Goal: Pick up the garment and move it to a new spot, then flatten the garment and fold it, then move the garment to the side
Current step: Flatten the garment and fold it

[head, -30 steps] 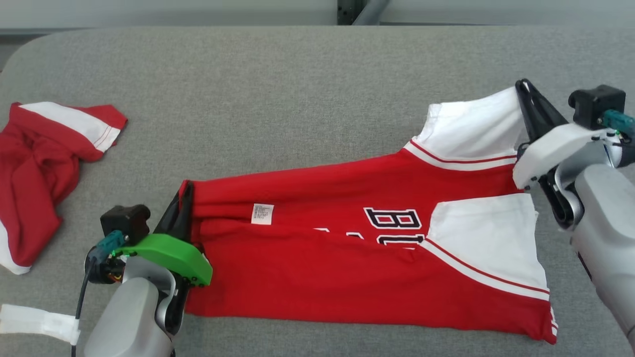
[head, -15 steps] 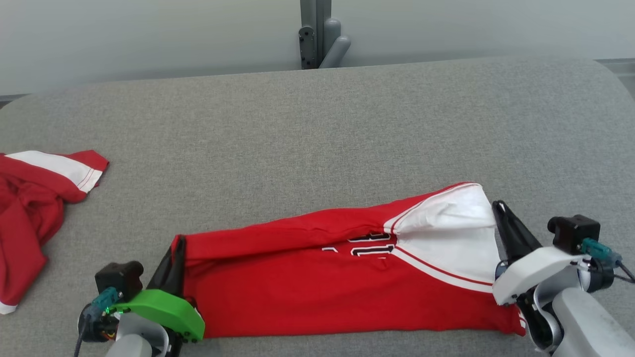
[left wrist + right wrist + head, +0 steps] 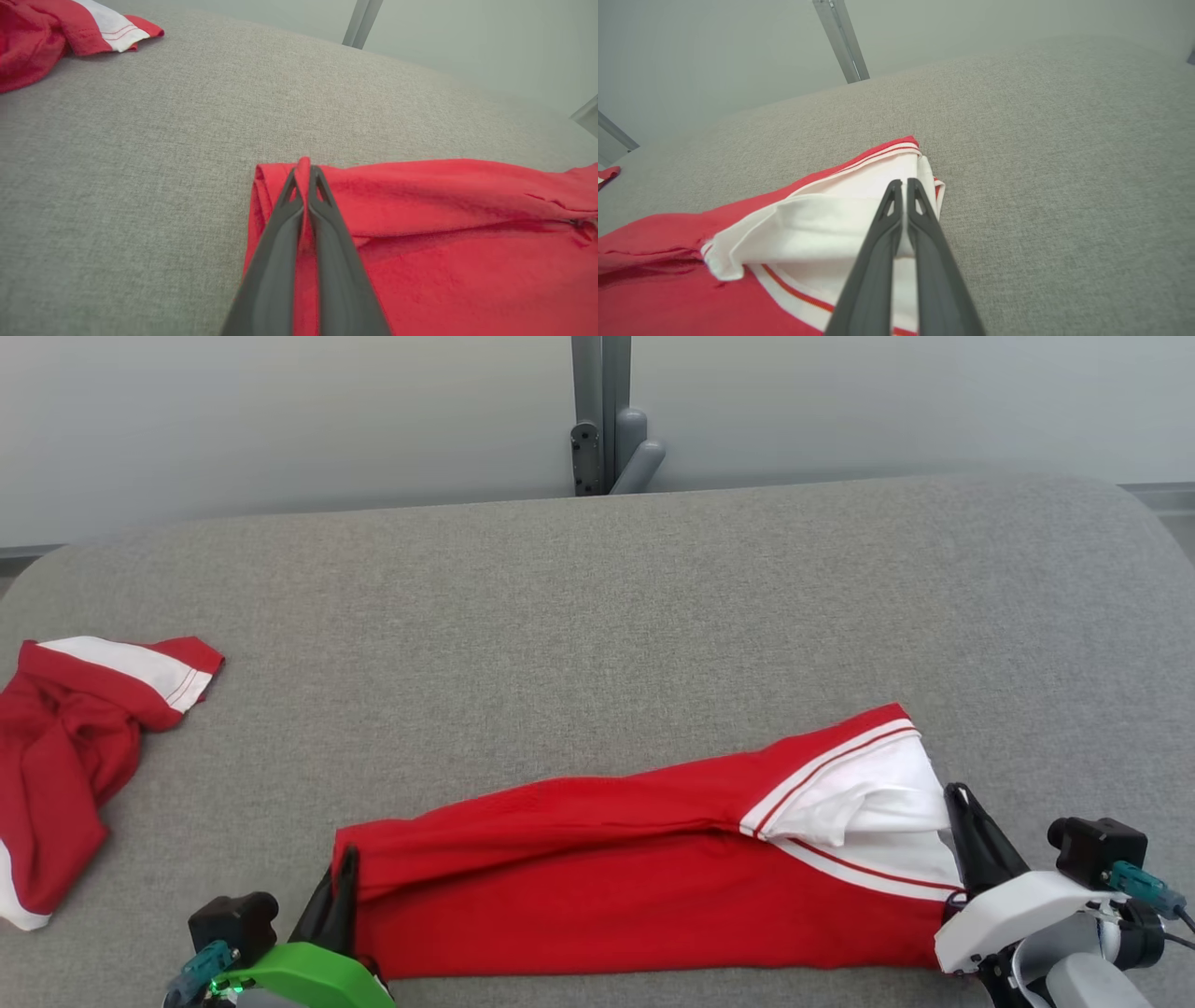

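Head view finds the red garment (image 3: 607, 887) folded lengthwise along the near edge of the grey surface (image 3: 560, 616), left gripper (image 3: 347, 870) and right gripper (image 3: 958, 801) each pinched shut on one end, so they'd best lower and let go together, edges aligned.

A red garment (image 3: 607, 905) with white sleeves edged in red stripes, on a flecked grey surface (image 3: 560, 644), beside a red-and-white shirt (image 3: 56, 775).
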